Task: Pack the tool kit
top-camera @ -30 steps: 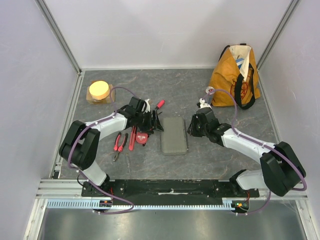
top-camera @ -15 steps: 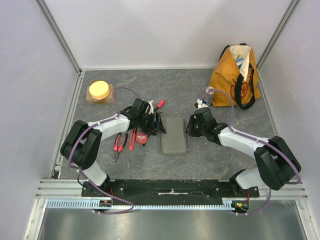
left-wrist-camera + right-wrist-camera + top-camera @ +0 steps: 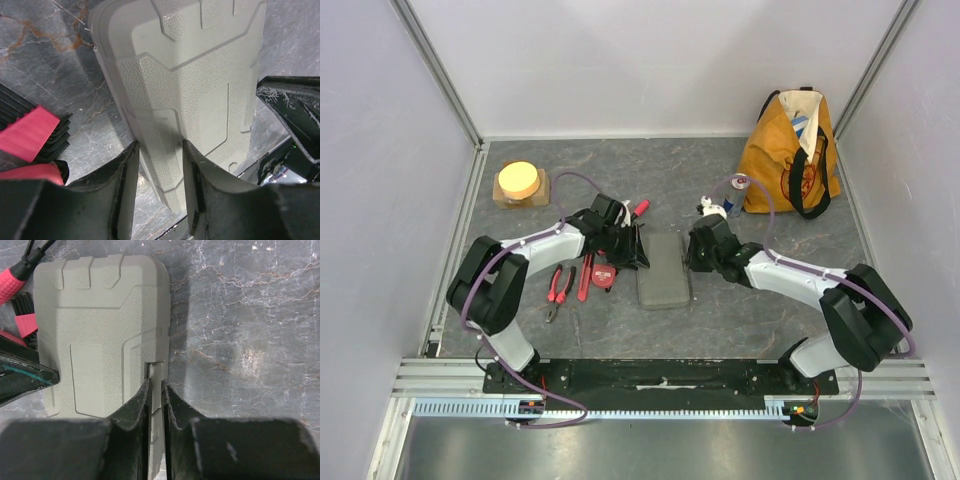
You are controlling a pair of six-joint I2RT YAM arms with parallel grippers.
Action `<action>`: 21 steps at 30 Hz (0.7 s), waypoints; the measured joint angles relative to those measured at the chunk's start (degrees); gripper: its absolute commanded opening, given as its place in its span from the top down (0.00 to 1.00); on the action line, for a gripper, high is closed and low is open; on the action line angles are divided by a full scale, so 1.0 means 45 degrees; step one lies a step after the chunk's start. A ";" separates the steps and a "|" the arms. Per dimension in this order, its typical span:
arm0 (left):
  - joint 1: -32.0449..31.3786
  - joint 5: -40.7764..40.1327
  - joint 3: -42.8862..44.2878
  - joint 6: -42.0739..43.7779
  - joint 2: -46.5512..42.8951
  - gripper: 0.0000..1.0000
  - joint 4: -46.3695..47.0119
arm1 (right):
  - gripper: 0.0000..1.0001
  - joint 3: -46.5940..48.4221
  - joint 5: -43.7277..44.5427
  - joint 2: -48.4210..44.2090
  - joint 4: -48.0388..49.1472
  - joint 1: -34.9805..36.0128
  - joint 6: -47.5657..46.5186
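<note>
We are barely starting: left gripper [image 3: 160, 147] half-open astride the closed case [image 3: 665, 272], right gripper [image 3: 156, 384] narrowly pinching its latch [image 3: 155, 371], pliers [image 3: 559, 285] and tape measure [image 3: 603, 275] waiting at its 9 o'clock.

High and behind, looking down on the whole table [image 3: 670, 180]; at each wrist, close, facing opposite edges of one grey case [image 3: 663, 270].

Both long sides of the case [image 3: 664, 275] are taken: my left end effector [image 3: 160, 147] straddles its left edge, and my right end effector [image 3: 156, 385] is pinched on its right rim. Left of the case, the tape measure [image 3: 603, 276], screwdriver [image 3: 586, 278] and pliers [image 3: 558, 286] crowd the bench [image 3: 670, 185]. I see open bench beyond the case's far end and along its near end. The orange tote bag [image 3: 788, 150] stands well off to the case's far right.
</note>
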 measured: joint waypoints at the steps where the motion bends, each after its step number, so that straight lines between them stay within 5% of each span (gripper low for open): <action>1: -0.0010 -0.0053 0.0170 0.0005 0.0044 0.59 -0.0257 | 0.85 0.0214 0.0466 0.0092 -0.0301 0.0223 -0.0053; 10: -0.0194 -0.0903 0.0976 0.0039 0.0291 0.66 -0.1491 | 0.90 0.1787 0.4410 0.1039 -0.2516 0.1821 0.0714; 16: -0.0194 -0.0947 0.1059 0.0063 0.0330 0.64 -0.1647 | 0.89 0.1477 0.7150 0.1273 -0.5814 0.1360 0.1209; 21: -0.0165 -0.0923 0.1112 0.0170 0.0335 0.55 -0.1724 | 0.67 0.1477 0.7601 0.0544 -0.6766 0.1341 0.1171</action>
